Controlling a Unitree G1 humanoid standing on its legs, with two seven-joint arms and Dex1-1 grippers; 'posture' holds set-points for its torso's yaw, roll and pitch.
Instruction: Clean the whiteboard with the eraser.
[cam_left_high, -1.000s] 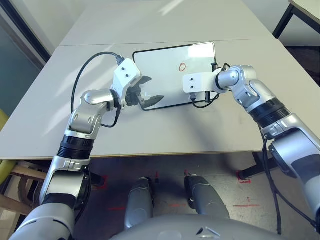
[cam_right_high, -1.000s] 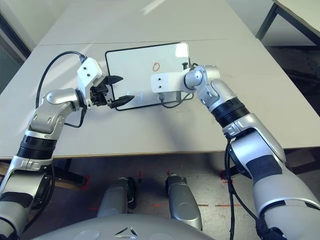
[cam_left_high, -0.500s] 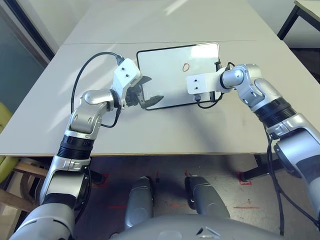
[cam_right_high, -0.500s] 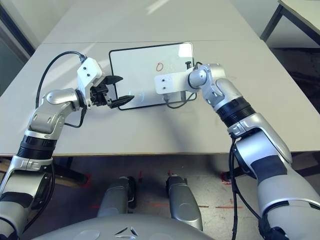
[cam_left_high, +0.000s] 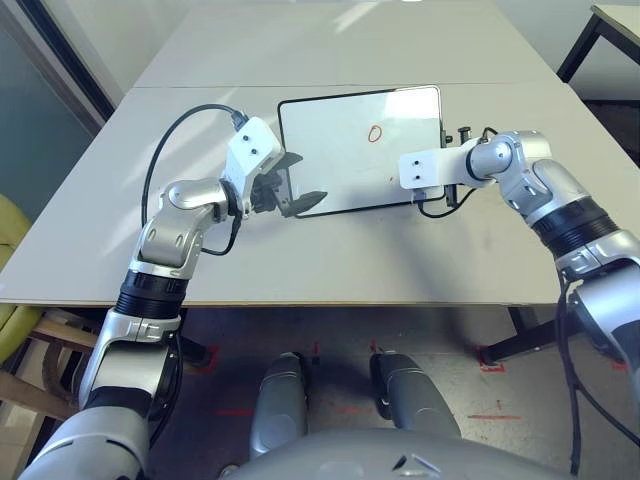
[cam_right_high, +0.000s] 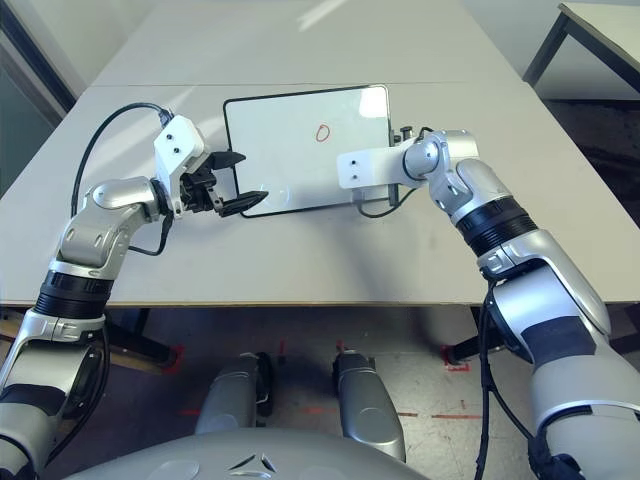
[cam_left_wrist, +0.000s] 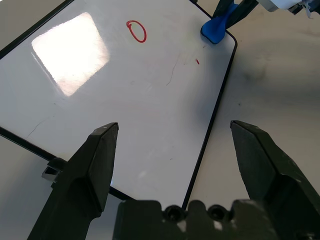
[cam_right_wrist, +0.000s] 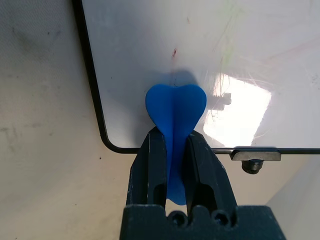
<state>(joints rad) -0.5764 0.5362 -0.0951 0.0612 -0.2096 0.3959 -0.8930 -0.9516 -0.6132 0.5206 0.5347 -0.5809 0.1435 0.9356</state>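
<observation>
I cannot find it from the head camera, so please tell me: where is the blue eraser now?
The eraser is clamped in the right gripper, resting on the whiteboard at its near right corner, beside a small red mark.

A broad grey table (cam_left_high: 330, 250) fills the middle of the room, a seam running across its far part and bright patches of light on its top. Another table (cam_left_high: 610, 30) with black legs stands off to the right. Red tape marks (cam_left_high: 490, 360) dot the grey floor (cam_left_high: 450, 350) below.
</observation>
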